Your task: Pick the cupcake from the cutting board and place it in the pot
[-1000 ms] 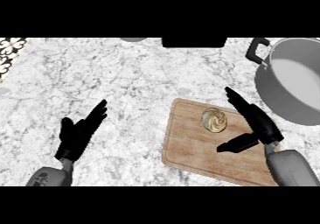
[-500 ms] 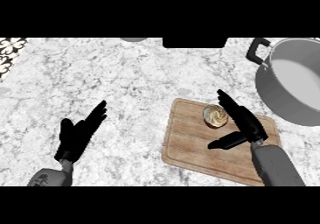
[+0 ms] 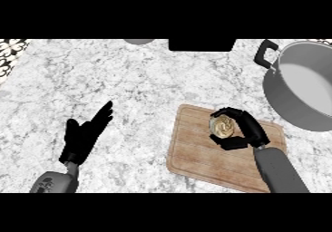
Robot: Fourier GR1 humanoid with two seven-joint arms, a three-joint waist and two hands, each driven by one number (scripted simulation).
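The cupcake [image 3: 224,126], tan with a swirled top, sits on the wooden cutting board [image 3: 195,154] at the lower right. My right hand [image 3: 246,131] is curled round it, fingers over its far and right side and thumb below it. The grey pot [image 3: 309,86] stands at the right edge, past the board, with a black handle [image 3: 264,53] at its upper left. My left hand [image 3: 85,135] rests open at the lower left, fingers pointing up and right, well away from the board.
The marble counter [image 3: 129,86] spreads across the view. A black object [image 3: 201,44] and a grey round item [image 3: 139,41] sit at the far edge. A patterned strip [image 3: 8,56] shows at the upper left.
My right hand has moved left onto the cupcake and its fingers have curled round it. The left hand has stayed put.
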